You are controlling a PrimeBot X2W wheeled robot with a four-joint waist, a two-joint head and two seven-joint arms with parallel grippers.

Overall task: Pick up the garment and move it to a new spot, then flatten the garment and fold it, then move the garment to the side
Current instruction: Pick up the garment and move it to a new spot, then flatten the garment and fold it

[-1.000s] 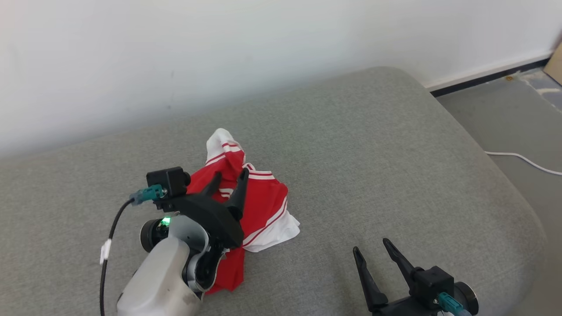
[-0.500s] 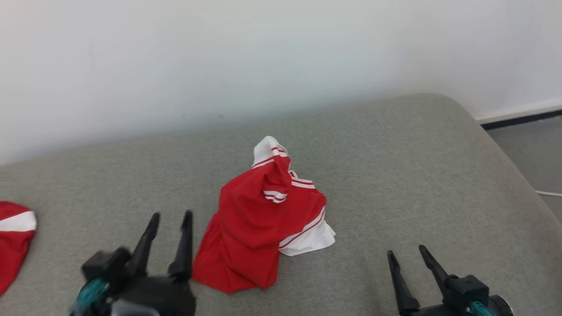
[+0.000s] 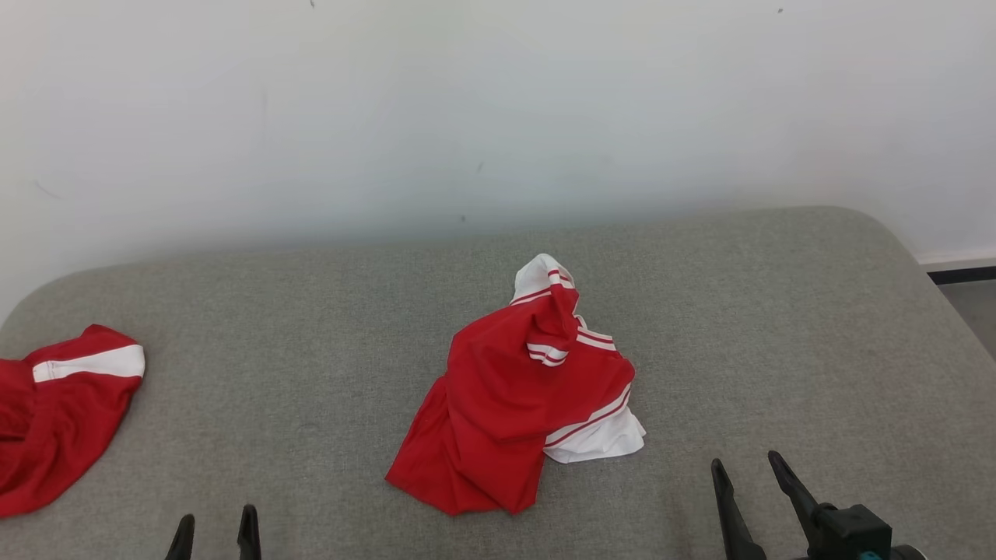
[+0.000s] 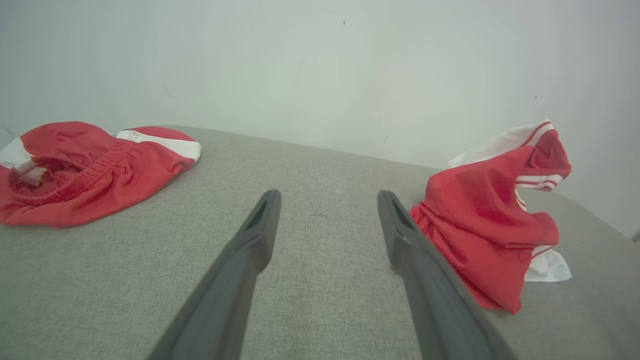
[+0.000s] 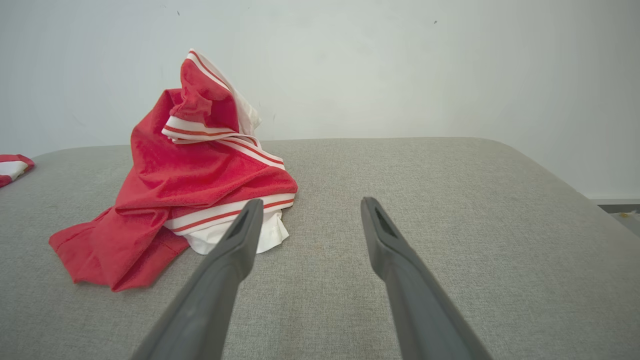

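The left gripper (image 3: pixel 216 530) sits at the lower left of the head view with only its two finger ends in frame; in its wrist view the fingers stand spread wide with bare grey cushion (image 3: pixel 311 350) between them, holding nothing and touching nothing. The right gripper (image 3: pixel 745 468), at the lower right, is likewise spread wide and empty, its fingers clear of the cloth. The crumpled red-and-white garment (image 3: pixel 521 397) lies in a heap in the middle of the head view, above and between the two grippers and apart from both. Its long axis runs from lower left to upper right: a flat red tail spreads toward the lower left, and a bunched, white-trimmed peak rises at the upper end toward the pale wall (image 3: pixel 467 101). A white striped panel pokes out at its lower right. A second red garment (image 3: pixel 54 404) with a white band lies at the left edge, well apart
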